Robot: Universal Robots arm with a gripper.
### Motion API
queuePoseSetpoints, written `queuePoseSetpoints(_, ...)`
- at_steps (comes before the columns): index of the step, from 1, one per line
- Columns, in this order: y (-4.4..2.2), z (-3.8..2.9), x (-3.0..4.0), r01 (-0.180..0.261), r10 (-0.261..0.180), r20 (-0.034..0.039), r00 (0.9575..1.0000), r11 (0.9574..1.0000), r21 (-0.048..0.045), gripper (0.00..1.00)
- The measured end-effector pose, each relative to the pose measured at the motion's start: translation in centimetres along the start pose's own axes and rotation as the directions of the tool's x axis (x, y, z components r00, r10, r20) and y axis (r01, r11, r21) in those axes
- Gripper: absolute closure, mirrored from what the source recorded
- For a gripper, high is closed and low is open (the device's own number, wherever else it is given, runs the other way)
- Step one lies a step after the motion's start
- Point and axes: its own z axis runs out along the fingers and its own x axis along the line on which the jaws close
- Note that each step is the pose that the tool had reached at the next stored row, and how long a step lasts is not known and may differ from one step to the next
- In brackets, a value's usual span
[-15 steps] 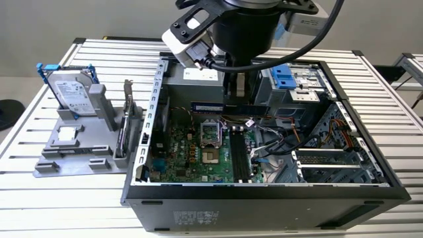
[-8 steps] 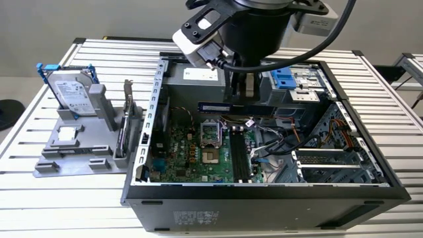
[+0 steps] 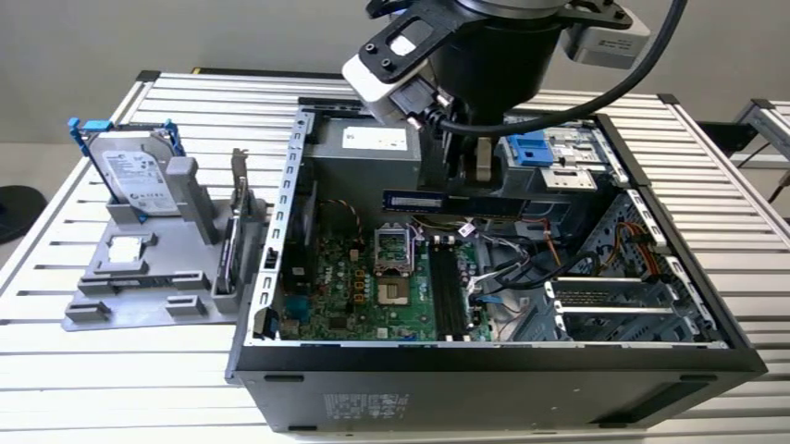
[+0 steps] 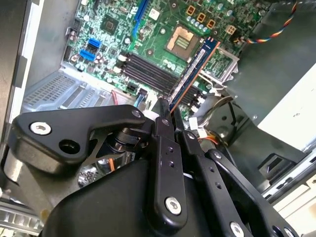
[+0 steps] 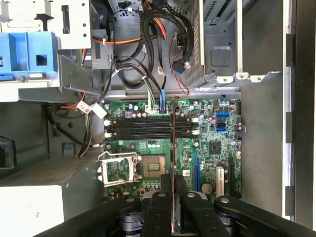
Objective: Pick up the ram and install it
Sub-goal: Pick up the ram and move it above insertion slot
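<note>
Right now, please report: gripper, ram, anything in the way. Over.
Gripper shut on the ram. Ram held above the motherboard, crosswise to the memory slots, not seated. Loose cables near the slots' end.
</note>
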Motion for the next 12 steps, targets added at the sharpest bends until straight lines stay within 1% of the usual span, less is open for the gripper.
queuePoseSetpoints(12, 1.86, 0.03, 0.13, -0.006, 0.006, 0.0001, 1.0000, 1.0000, 0.0001, 1.00)
